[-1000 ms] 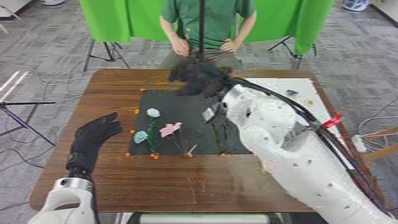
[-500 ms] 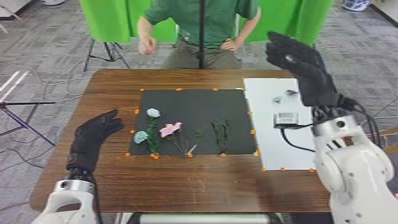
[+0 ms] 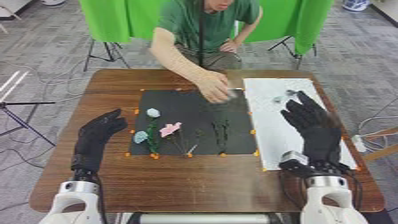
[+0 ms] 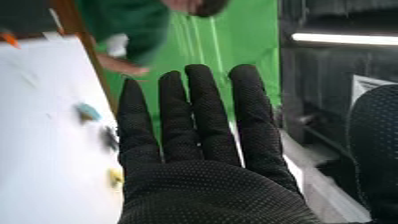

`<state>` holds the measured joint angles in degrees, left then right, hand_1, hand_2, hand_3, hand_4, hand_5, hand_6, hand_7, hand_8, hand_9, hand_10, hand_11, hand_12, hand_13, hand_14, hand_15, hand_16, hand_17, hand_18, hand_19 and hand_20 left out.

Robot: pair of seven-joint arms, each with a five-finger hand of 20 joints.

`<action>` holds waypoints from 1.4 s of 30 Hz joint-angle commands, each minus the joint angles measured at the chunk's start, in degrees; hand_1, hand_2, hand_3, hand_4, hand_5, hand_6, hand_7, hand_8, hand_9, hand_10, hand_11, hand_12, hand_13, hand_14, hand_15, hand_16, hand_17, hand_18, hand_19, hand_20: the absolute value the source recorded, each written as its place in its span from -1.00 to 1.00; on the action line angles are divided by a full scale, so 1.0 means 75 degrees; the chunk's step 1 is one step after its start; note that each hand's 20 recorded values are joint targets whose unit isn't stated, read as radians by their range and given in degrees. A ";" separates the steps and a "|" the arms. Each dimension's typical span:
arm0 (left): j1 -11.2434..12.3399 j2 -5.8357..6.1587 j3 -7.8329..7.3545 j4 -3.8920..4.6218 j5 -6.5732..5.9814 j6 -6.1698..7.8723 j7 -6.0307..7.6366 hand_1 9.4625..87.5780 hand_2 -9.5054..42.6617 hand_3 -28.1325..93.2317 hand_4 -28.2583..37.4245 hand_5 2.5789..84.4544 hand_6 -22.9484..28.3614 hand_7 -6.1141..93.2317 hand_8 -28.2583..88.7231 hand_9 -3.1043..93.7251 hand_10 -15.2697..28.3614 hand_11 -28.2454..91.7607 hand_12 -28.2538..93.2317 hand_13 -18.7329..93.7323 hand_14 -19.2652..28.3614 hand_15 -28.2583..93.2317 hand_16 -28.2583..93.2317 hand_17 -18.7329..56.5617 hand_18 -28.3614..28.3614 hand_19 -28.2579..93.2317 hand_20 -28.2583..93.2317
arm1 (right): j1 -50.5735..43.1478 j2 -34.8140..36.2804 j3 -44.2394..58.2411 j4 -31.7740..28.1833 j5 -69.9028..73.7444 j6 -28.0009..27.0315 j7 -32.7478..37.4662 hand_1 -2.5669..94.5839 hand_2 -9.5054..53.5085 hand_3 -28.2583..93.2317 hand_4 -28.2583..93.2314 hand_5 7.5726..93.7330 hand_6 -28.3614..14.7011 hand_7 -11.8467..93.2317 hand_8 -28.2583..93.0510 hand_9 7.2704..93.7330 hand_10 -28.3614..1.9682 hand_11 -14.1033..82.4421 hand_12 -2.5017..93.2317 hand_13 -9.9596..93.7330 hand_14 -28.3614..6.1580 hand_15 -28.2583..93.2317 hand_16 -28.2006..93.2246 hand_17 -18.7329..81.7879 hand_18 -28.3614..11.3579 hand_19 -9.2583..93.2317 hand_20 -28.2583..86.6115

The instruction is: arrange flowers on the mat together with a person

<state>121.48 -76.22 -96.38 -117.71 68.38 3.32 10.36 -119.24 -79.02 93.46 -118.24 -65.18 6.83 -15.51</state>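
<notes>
Pale-blue and pink flowers (image 3: 171, 129) are laid toward the left edge of the black rectangular mat (image 3: 184, 109), thin green stems (image 3: 225, 132) are probably left for topping, and the black-gloved right hand (image 4: 200, 192) is held straight-fingered, fingers parted.

No words, labels, numbers or signs could be read in either view. In the right wrist view, a pale panel (image 4: 363, 84) against the dark background perhaps bore some marks, but they were too blurred to make out.

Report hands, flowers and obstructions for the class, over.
Left hand mostly closed, right hand open. Pink flower lying on black mat. Person's hand over mat's far right, possible obstruction.
</notes>
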 commanded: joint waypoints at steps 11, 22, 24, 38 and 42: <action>0.0151 -0.0032 -0.0039 0.0003 -0.0110 0.0108 -0.0039 -0.51 -0.49 0.55 -0.78 0.15 0.06 -0.55 -0.63 0.08 0.36 -0.16 -0.31 0.03 0.64 -0.12 -0.53 -0.28 0.55 -0.23 -0.22 | -0.0128 -0.0161 0.0144 -0.0167 -0.0048 -0.0142 -0.0061 -0.79 -0.57 0.81 -0.83 -0.01 0.39 -0.52 -0.69 -0.02 -0.05 -0.58 -0.66 -0.12 -0.02 -0.34 -0.28 -0.19 -0.30 -0.66 0.03; 0.0139 -0.0047 -0.0077 -0.0006 -0.0110 0.0107 -0.0106 -0.51 -0.49 0.55 -0.78 0.15 0.07 -0.55 -0.62 0.08 0.36 -0.16 -0.31 0.03 0.64 -0.12 -0.53 -0.28 0.55 -0.23 -0.22 | -0.0202 -0.0209 0.0121 -0.0174 -0.0015 -0.0121 0.0004 -0.79 -0.55 0.80 -0.83 0.01 0.38 -0.51 -0.69 -0.01 -0.04 -0.57 -0.66 -0.08 -0.06 -0.33 -0.27 -0.19 -0.30 -0.65 0.05; 0.0134 -0.0045 -0.0077 -0.0008 -0.0107 0.0095 -0.0119 -0.51 -0.49 0.55 -0.78 0.15 0.07 -0.55 -0.63 0.08 0.36 -0.16 -0.31 0.03 0.64 -0.12 -0.53 -0.28 0.55 -0.23 -0.21 | -0.0237 -0.0205 0.0129 -0.0203 -0.0023 -0.0094 0.0010 -0.79 -0.55 0.81 -0.83 0.02 0.38 -0.51 -0.69 -0.01 -0.04 -0.57 -0.66 -0.08 -0.06 -0.33 -0.27 -0.19 -0.30 -0.65 0.05; 0.0134 -0.0089 -0.0092 -0.0004 -0.0039 0.0091 -0.0157 -0.52 -0.51 0.54 -0.77 0.14 0.08 -0.55 -0.62 0.08 0.36 -0.16 -0.31 0.03 0.64 -0.12 -0.53 -0.28 0.55 -0.23 -0.21 | -0.0173 -0.0184 0.0100 -0.0143 -0.0036 -0.0241 0.0058 -0.77 -0.56 0.81 -0.83 0.04 0.38 -0.50 -0.69 0.04 -0.02 -0.57 -0.65 -0.06 -0.06 -0.32 -0.27 -0.18 -0.30 -0.66 0.05; 0.0146 -0.0084 -0.0097 -0.0010 -0.0031 0.0087 -0.0170 -0.52 -0.51 0.54 -0.77 0.14 0.08 -0.55 -0.62 0.08 0.36 -0.16 -0.31 0.03 0.64 -0.12 -0.53 -0.28 0.55 -0.23 -0.22 | -0.0173 -0.0180 0.0109 -0.0148 -0.0042 -0.0200 0.0040 -0.77 -0.56 0.81 -0.83 0.04 0.38 -0.50 -0.69 0.03 -0.02 -0.57 -0.65 -0.06 -0.06 -0.32 -0.27 -0.18 -0.30 -0.66 0.06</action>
<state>122.00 -76.33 -96.91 -117.82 67.94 3.66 9.80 -120.10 -80.02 94.38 -119.15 -65.28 5.57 -15.16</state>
